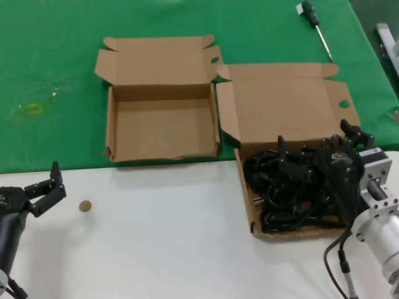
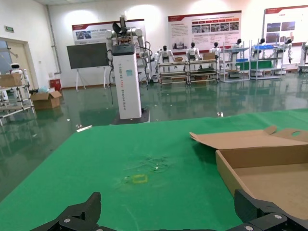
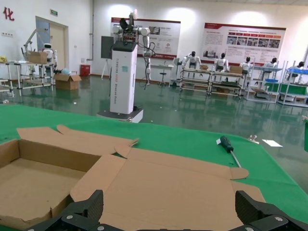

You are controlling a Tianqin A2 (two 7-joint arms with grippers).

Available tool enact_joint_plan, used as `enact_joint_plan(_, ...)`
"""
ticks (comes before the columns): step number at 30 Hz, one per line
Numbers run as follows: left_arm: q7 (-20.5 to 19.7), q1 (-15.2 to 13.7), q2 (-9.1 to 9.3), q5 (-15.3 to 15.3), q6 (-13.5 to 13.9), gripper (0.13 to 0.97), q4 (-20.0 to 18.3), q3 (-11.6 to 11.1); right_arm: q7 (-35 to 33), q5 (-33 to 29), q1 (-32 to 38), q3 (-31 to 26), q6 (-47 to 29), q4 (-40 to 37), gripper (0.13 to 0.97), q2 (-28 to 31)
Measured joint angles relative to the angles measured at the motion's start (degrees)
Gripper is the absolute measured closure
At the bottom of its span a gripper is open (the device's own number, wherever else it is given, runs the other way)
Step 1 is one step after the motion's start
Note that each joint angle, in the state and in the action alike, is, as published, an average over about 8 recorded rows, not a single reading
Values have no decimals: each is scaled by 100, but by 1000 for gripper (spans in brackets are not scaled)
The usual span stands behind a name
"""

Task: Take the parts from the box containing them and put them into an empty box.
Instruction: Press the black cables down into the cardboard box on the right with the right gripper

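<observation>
The box holding the parts (image 1: 283,103) lies at the right with its broad lid (image 3: 183,187) laid flat; its tray is full of tangled black cabled parts (image 1: 280,196). My right gripper (image 1: 317,140) hovers over that tray, open wide with nothing between its fingers; in the right wrist view this gripper (image 3: 169,204) looks across the lid. The empty box (image 1: 162,128) stands to the left of it, also in sight as the empty box (image 3: 33,178) and the empty box (image 2: 269,168). My left gripper (image 1: 55,182) waits open over the white table at the near left, facing the green cloth (image 2: 144,192).
A screwdriver (image 1: 315,25) lies on the green cloth at the far right, and the screwdriver (image 3: 228,147) shows beyond the lid. A small brown disc (image 1: 85,205) rests on the white table near the left gripper. A yellow mark (image 1: 32,109) is on the cloth at the left.
</observation>
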Motion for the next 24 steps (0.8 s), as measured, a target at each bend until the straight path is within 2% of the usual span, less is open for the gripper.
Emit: enact_joint_plan(24, 0, 0, 0, 0, 0, 145, 0, 0, 0, 0, 0, 0, 0, 0, 129, 0)
